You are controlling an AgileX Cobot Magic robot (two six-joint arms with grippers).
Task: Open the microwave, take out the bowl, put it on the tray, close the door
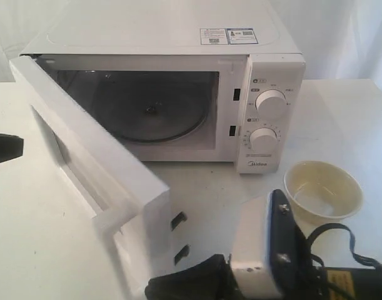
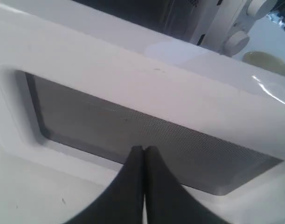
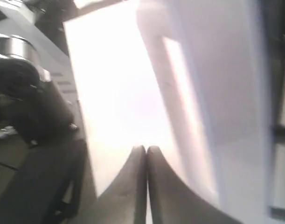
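Observation:
The white microwave (image 1: pixel 178 37) stands at the back with its door (image 1: pixel 97 156) swung wide open towards the front left. Inside lies only the glass turntable (image 1: pixel 150 115). The cream bowl (image 1: pixel 322 190) sits upright on the white surface, in front of the knob panel (image 1: pixel 269 119). My left gripper (image 2: pixel 143 149) is shut and empty, close to the door's dark window (image 2: pixel 133 126); only its tip (image 1: pixel 3 149) shows at the left edge. My right gripper (image 3: pixel 146 149), shut and empty, faces the door's latch edge (image 3: pixel 133 93) and lies low at the front (image 1: pixel 156 287). No tray can be made out.
The right arm's white wrist block (image 1: pixel 259 244) and black cables (image 1: pixel 341 244) fill the front right, just before the bowl. The open door blocks the front left. White table (image 1: pixel 353 112) stretches right of the microwave. A pale curtain hangs behind.

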